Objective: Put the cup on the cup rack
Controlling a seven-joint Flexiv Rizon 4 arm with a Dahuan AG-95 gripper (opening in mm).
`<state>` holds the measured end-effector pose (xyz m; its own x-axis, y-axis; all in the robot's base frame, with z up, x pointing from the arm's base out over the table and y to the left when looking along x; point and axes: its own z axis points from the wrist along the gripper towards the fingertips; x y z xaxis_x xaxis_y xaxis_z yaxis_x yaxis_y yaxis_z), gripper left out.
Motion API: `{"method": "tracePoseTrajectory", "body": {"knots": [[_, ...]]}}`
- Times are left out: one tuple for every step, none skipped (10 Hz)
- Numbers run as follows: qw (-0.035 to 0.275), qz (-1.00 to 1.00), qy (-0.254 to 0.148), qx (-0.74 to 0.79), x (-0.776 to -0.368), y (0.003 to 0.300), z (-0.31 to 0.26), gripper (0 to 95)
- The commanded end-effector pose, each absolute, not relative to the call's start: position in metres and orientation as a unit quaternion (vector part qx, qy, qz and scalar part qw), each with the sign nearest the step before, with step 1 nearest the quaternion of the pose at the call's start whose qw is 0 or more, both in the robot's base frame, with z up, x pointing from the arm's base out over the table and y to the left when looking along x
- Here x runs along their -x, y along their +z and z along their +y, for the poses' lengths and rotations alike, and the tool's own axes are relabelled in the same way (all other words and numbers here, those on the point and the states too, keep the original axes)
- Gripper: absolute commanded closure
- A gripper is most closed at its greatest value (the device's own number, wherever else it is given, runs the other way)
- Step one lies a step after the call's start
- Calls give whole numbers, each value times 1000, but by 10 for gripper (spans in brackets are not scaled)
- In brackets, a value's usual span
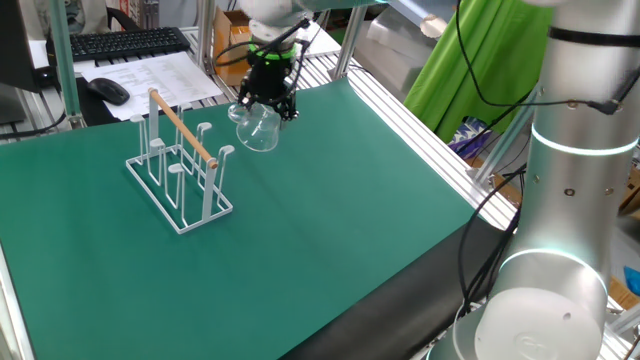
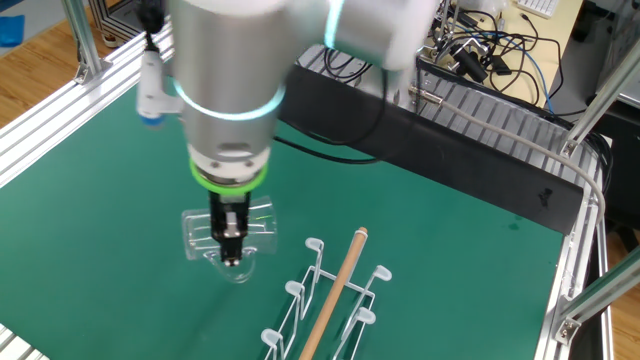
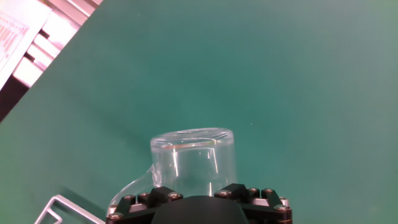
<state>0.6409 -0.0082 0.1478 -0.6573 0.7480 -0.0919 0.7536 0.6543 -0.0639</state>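
Beside the white wire cup rack [image 1: 180,175] with its upright pegs and light wooden rod along the top, I hang over the green table mat [image 1: 330,230], pointing straight down. My two-finger black gripper [image 1: 268,100] is closed on the small clear glass cup [image 1: 258,128], which I hold lifted off the mat, tilted, just off the rack's end and apart from its pegs.

From the other fixed view my own arm covers most of the grip: only the dark fingers [image 2: 231,232] show below the wrist, running down across the cup [image 2: 228,240], whose glass edges are faint against the green. The rack [image 2: 325,300] there is cut off by the bottom edge, so its base is out of sight.

From my hand view the cup [image 3: 193,163] fills the lower middle, seen side-on, with the curve of its handle at the lower left, hard to trace. My fingertips are hidden behind my black housing. One white corner of the rack [image 3: 53,208] pokes in at the bottom left; the rest is out of frame.
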Motion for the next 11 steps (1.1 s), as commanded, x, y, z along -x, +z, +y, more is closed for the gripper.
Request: {"method": "tracePoseTrajectory", "body": {"knots": [[42, 909, -55, -410, -634, 151, -4, 950], [52, 910, -57, -406, -633, 151, -3, 950], [71, 909, -59, -406, -631, 152, -1, 950], [80, 909, -63, -404, -631, 152, -1, 950], [81, 909, -65, -403, -631, 152, -1, 950], [74, 907, -65, -409, -630, 153, 0, 950], [71, 904, -62, -416, -628, 154, 2, 950], [68, 902, -63, -421, -624, 154, 5, 950], [68, 900, -62, -426, -622, 153, 7, 950], [68, 896, -55, -435, -620, 152, 9, 950], [73, 895, -55, -436, -618, 151, 11, 950]]}}
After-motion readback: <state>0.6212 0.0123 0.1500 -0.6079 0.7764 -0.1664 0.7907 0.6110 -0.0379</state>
